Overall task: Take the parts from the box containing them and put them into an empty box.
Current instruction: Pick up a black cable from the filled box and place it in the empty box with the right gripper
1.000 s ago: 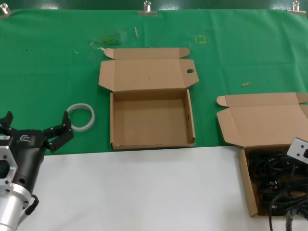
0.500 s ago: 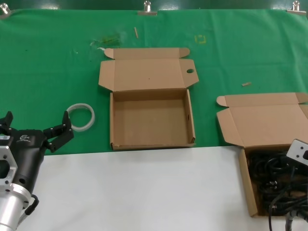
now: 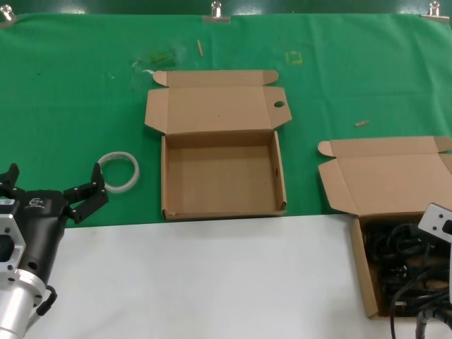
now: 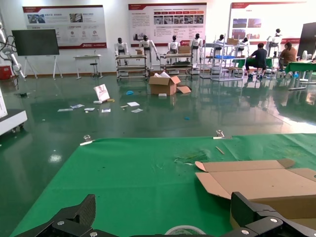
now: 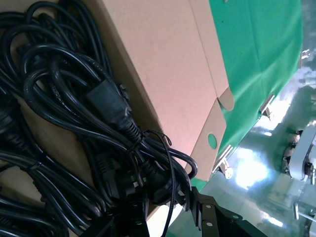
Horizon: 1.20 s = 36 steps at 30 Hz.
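Observation:
The empty box [image 3: 220,176] lies open at the middle of the green cloth, with a round hole in its lid wing [image 3: 279,104]. The box with the parts [image 3: 364,275] sits at the near right and holds several coiled black power cords [image 3: 395,247]. My right arm's wrist [image 3: 438,222] hangs over that box. In the right wrist view my right gripper [image 5: 165,202] is down among the cords [image 5: 98,98], and its fingers [image 5: 205,215] are closed around the plug end of one bundle [image 5: 158,180]. My left gripper [image 3: 53,178] is open and empty, parked at the near left.
A whitish tape ring [image 3: 119,171] lies on the cloth just beyond my left gripper and also shows in the left wrist view [image 4: 185,230]. White table surface [image 3: 212,275] runs along the front. Clips [image 3: 216,10] hold the cloth's far edge.
My right wrist has shifted slightly to the left over the cord box, and the cords under it have moved a little. The left arm has not moved.

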Each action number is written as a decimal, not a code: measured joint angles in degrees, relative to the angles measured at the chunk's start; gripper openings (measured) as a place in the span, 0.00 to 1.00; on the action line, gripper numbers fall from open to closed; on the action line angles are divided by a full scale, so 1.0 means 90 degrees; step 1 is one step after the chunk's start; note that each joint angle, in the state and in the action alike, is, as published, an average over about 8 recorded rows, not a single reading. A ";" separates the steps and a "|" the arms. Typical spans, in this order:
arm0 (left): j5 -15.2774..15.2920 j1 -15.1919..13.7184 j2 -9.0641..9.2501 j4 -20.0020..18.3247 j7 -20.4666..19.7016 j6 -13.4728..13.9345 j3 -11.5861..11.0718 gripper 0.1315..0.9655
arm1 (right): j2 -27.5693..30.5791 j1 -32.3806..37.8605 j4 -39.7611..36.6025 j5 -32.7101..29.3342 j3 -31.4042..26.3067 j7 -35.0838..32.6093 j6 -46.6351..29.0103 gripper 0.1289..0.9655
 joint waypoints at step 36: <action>0.0000 0.0000 0.0000 0.0000 0.0000 0.0000 0.0000 1.00 | 0.0002 0.0229 -0.0302 0.0000 -0.3171 0.4601 -0.1014 0.22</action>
